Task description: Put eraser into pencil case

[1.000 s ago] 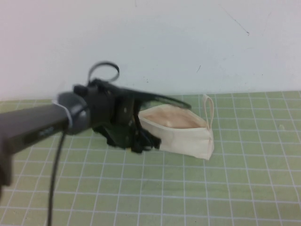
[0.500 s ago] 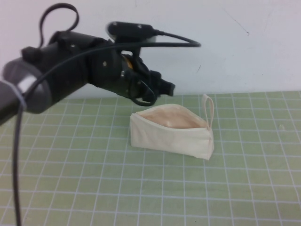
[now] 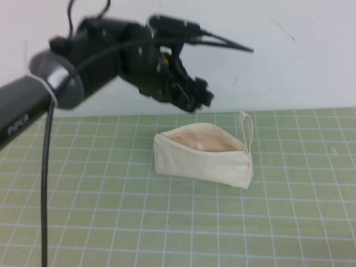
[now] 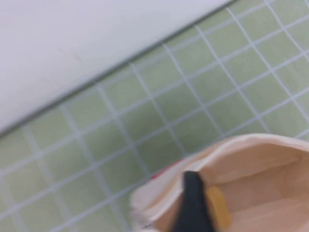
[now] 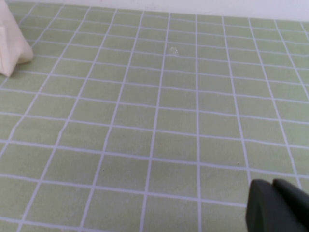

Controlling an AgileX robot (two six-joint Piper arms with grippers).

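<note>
A cream fabric pencil case [image 3: 204, 154] lies on a green counter [image 3: 111, 222] marked with a white grid, near the counter's far edge, where it meets a white wall [image 3: 300, 55]. The case lies with its mouth open toward the far edge, showing a pale tan lining, and a thin loop strap [image 3: 247, 129] stands up at its right end.

The left gripper [image 3: 197, 100] hangs in the air above and just behind the case's left half, not touching it. Its arm reaches in from the counter's left side. Whether its fingers are wide or narrow cannot be told in the high view. In the left wrist view one dark finger [image 4: 193, 205] points down toward the open mouth of the case [image 4: 251, 164], with a small yellow-tan block, possibly the eraser [image 4: 216, 208], right beside it; whether the block is gripped or already lying inside the lining cannot be told.

Compared with half a second ago, the arm has lifted a little higher and the gripper sits slightly further right. A second ago it was low at the case's left end, hiding that end. The case has not moved.

The right gripper [image 5: 277, 208] shows only as a dark corner low in the right wrist view, over bare counter well to the right of the case [image 5: 12, 41]; it is closed.
</note>
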